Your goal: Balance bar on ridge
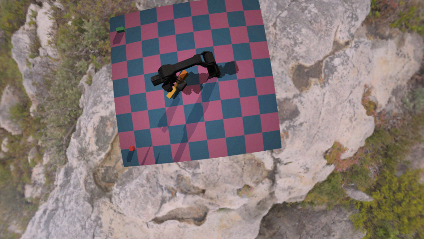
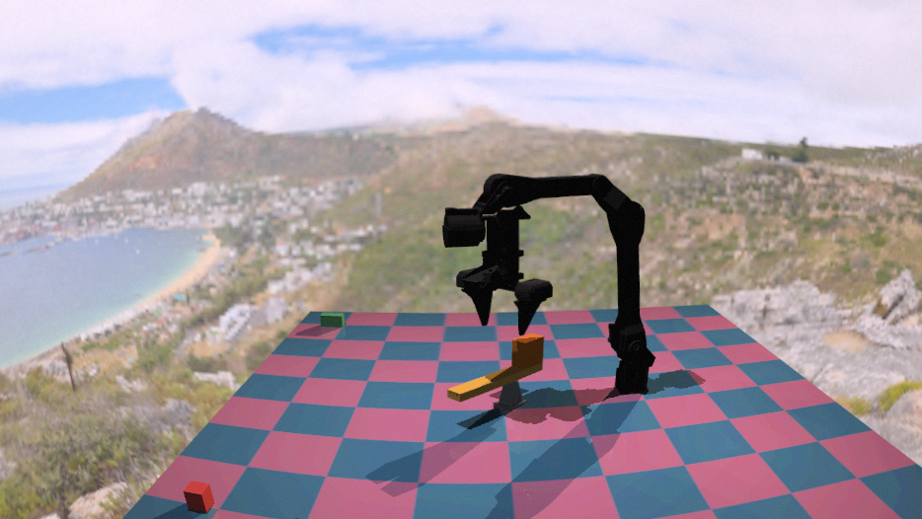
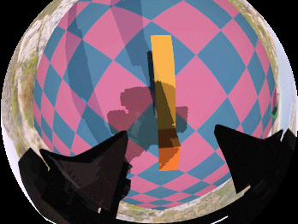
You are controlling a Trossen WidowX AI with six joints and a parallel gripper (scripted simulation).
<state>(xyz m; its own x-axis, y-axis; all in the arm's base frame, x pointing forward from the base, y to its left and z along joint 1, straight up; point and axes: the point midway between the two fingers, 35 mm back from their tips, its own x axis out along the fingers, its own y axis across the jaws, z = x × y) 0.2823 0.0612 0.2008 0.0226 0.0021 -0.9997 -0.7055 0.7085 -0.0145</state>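
Note:
The yellow bar (image 1: 171, 94) (image 2: 473, 387) (image 3: 162, 56), with an orange block (image 1: 184, 73) (image 2: 526, 353) (image 3: 169, 158) at one end, lies across the small grey ridge (image 2: 510, 396). In the exterior view both bar ends stand clear of the table, with the bar's shadow apart below. It looks roughly level; a slight tilt cannot be ruled out. The ridge is hidden under the bar in the wrist view. My gripper (image 1: 174, 87) (image 2: 502, 329) (image 3: 174, 132) is wide open and empty above the bar, fingertips apart from it and from the block.
The checkered table (image 1: 269, 138) (image 2: 385, 423) also holds a green block (image 1: 120, 29) (image 2: 332, 320) at its far left corner and a red block (image 1: 131, 148) (image 2: 197, 496) at its near left corner. The arm's base stands right of the ridge in the exterior view.

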